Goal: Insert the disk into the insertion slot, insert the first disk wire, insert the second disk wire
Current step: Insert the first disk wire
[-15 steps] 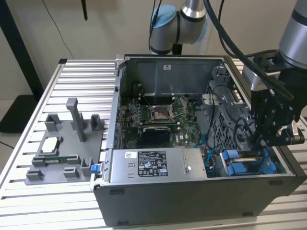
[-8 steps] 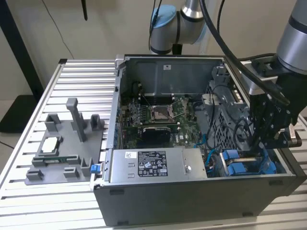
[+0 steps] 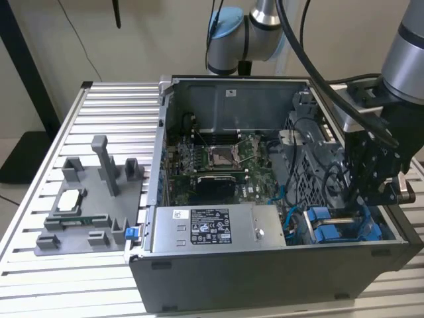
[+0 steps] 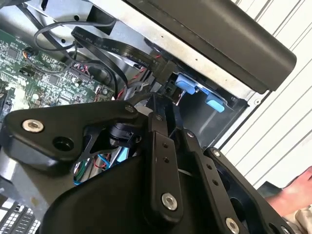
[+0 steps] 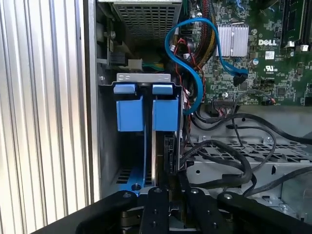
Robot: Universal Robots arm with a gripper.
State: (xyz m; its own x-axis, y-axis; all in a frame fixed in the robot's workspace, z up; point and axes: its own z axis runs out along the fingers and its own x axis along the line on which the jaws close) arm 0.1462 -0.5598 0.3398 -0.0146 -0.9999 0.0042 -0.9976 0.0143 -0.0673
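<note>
Above the slatted table [image 3: 112, 99] my gripper [image 5: 175, 191] hangs over the disk [image 5: 165, 109], upright in the insertion slot [image 5: 127, 161]; jaw gap I cannot tell

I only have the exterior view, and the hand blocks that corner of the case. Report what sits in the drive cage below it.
Observer: In the first wrist view, the drive cage holds two blue carriers side by side, their tabs level.
Operator: Trace the blue cable for me.
Observer: The blue cable loops from a plug at the green motherboard, beside a silver heatsink, down to the cage's edge. Its lower end is hidden.
Operator: Check the black cables.
Observer: Several black cables lie across a slotted metal plate beside the cage.
</note>
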